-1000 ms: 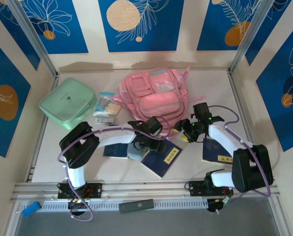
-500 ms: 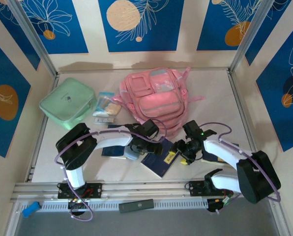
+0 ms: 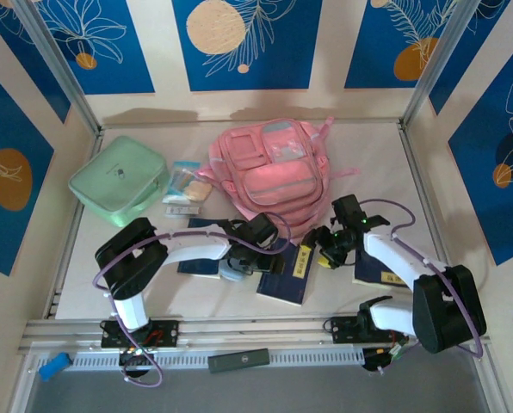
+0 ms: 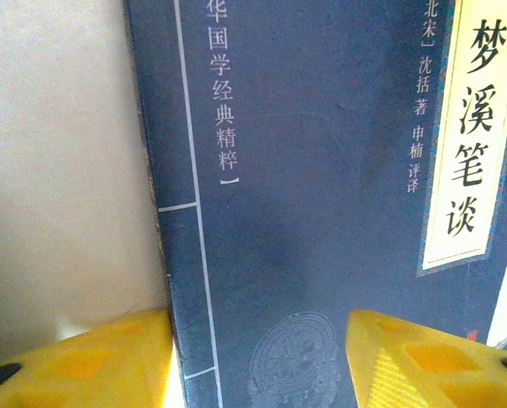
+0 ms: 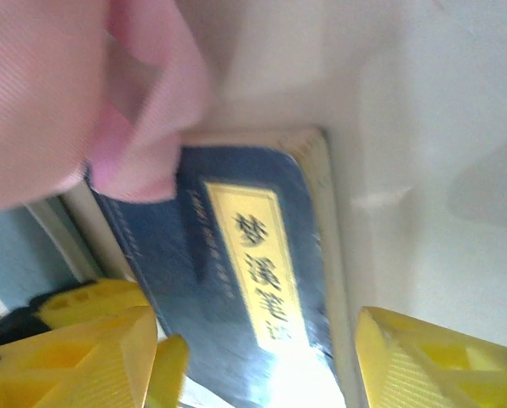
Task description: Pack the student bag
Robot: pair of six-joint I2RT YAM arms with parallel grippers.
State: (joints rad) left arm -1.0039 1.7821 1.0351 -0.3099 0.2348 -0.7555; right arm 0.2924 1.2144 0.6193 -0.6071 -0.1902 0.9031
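While both arms bend over one dark blue book [image 3: 287,277] by the middle of the table's [image 3: 373,163] near edge, the pink bag [image 3: 274,172] lies just beyond them, mid-table toward the far edge. Its long axis runs from far edge to near edge and its top end faces the arms. The left pincer [image 4: 255,361] is released, its yellow tips spread over the book's left margin. The right pincer [image 5: 258,361] is also released and straddles the same cover, with pink fabric of the bag [image 5: 41,85] close beside it. I judge the right arm slightly nearer the bag, so the book must travel away from the arms to reach it. The yellow label reads 梦溪笔谈, beside it 沈括 著 and 申楠 评译. A line along the spine side reads 国学经典精粹.
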